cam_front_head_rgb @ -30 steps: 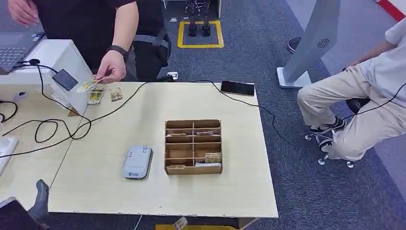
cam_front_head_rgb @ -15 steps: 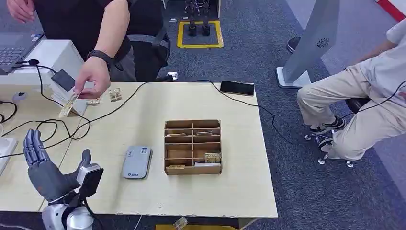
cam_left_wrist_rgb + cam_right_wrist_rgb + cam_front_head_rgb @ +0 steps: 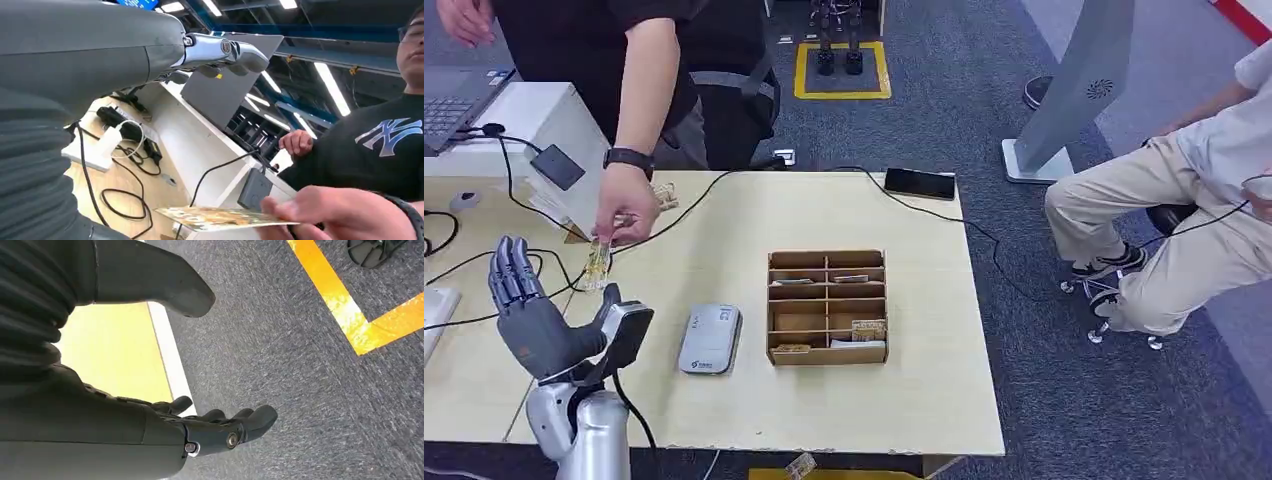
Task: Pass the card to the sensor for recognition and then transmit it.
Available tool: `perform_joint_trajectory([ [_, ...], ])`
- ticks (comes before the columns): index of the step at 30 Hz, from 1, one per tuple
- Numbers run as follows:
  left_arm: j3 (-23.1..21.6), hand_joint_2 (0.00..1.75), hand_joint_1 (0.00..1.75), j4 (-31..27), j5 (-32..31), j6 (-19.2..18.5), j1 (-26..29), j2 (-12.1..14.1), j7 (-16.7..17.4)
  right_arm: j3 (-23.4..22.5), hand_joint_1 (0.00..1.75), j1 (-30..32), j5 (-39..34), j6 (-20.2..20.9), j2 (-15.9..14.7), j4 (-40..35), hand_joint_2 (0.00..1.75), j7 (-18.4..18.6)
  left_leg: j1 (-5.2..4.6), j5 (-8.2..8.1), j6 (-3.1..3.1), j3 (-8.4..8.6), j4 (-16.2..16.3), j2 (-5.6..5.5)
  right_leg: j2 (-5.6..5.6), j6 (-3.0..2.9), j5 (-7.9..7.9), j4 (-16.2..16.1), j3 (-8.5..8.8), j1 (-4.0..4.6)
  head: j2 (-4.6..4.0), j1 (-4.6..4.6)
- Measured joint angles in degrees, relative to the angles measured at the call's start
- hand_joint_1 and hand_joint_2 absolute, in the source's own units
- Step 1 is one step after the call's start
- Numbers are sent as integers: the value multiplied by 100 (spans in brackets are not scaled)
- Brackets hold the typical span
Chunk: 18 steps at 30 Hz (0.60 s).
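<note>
A person's hand (image 3: 627,208) holds out a yellowish card (image 3: 598,264) over the left part of the wooden table (image 3: 754,400); the same card (image 3: 220,218) shows at a slant in the left wrist view. My left hand (image 3: 534,310) is raised just below and left of the card, fingers spread, holding nothing and not touching it. The grey sensor pad (image 3: 710,339) lies flat on the table to the right of that hand. My right hand (image 3: 210,432) hangs over the carpet, fingers loosely apart and empty.
A cardboard sorting box (image 3: 828,306) with several compartments stands mid-table. Black cables (image 3: 534,265) cross the left side near a white box (image 3: 534,125) with a small black scanner (image 3: 558,166). A phone (image 3: 919,184) lies at the far edge. A seated person (image 3: 1184,200) is at right.
My left hand has risen from the table's near edge into open view. The person's hand has brought the card from the far table edge down toward my left hand.
</note>
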Motion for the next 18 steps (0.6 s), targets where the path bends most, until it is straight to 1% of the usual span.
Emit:
perform_joint_trajectory([
  [1, 15, 175, 155, 51, 37, 0, -31, -4, 13, 0, 0, 0, 0, 0, -9, 9, 175, -7, 0, 0, 0, 0, 0, -1, 0, 0, 0, 0, 0, 0, 0, 0],
  [2, 22, 175, 175, 90, 75, 2, -60, -11, 24, 0, 0, 0, 0, -4, -13, 22, 175, -22, 0, 0, 0, -1, 0, -2, -1, 0, 0, 0, 0, 0, 0, 0],
  [7, 24, 175, 175, 326, 341, 2, -153, -50, 46, 13, 0, -6, 0, -35, -37, 50, 175, -48, 0, 0, 0, 0, 0, 0, 0, 0, 1, 0, 0, 0, 0, -2],
  [18, 24, 175, 175, 573, 570, 2, -216, -83, -72, 61, 0, -4, 20, -70, -65, 79, 175, -70, 0, 0, 0, -1, 0, 1, 2, 0, 0, 0, -1, 0, 0, 0],
])
